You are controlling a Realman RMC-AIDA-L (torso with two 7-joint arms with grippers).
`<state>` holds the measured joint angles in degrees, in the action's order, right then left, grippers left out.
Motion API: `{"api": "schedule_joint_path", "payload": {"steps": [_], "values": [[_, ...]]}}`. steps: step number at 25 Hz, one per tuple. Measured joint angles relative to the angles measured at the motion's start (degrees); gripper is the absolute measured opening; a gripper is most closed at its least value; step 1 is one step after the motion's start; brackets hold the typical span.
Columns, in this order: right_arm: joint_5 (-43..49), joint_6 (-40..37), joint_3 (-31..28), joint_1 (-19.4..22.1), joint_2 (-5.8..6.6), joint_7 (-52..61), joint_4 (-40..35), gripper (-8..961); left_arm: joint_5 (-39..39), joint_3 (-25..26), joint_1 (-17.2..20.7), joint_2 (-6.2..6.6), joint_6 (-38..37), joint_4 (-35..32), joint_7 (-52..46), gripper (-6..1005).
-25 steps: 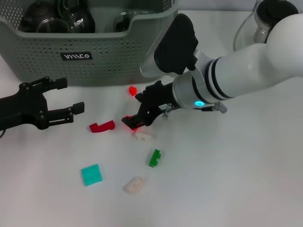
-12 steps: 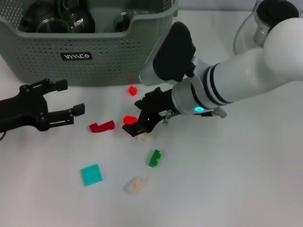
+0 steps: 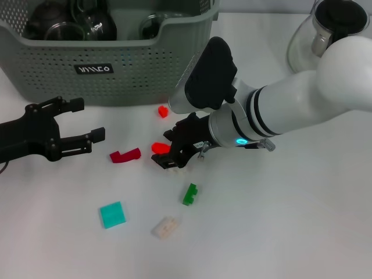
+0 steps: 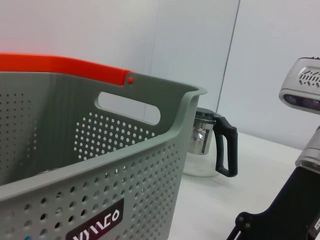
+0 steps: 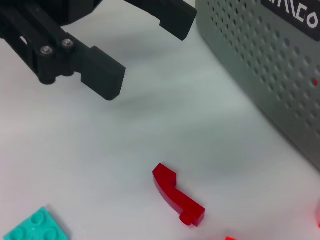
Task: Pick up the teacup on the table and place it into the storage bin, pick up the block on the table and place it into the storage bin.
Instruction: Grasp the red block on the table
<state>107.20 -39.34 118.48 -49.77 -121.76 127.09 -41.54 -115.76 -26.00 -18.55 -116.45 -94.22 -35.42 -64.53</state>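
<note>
The storage bin (image 3: 133, 58) stands at the back left, with dark glass vessels inside; no teacup shows on the table. My right gripper (image 3: 165, 149) is low over the table in front of the bin, fingers open, with a small red block (image 3: 160, 147) lying between the fingertips. It covers the spot where a white block lay. My left gripper (image 3: 87, 119) rests open at the left, also in the right wrist view (image 5: 145, 52). Both wrist views show the bin wall (image 4: 140, 165) (image 5: 260, 55).
Loose blocks lie around: a red curved block (image 3: 125, 155) (image 5: 177, 196), a small red one (image 3: 163, 110), a green one (image 3: 189, 194), a teal plate (image 3: 112, 214) and a pale brick (image 3: 165, 227). A glass pot (image 3: 325, 29) (image 4: 207, 150) stands at the back right.
My right gripper has edged left and toward the front, over the white block, which no longer shows. The red block has stayed by the fingertips. The left arm has not moved.
</note>
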Motion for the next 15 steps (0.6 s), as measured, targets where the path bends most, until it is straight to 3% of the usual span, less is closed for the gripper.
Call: {"api": "schedule_joint_path", "payload": {"steps": [4,15], "values": [[-0.61,0.96,0.62,-0.07,0.01,0.0,0.38,602,0.0,0.05,0.05,0.0,0.0,0.0,0.03,872],[-2.95,1.6,2.28,-1.82,0.04,0.03,2.76,599,0.0,0.15,-0.02,0.0,0.06,0.0,0.03,872]]}}
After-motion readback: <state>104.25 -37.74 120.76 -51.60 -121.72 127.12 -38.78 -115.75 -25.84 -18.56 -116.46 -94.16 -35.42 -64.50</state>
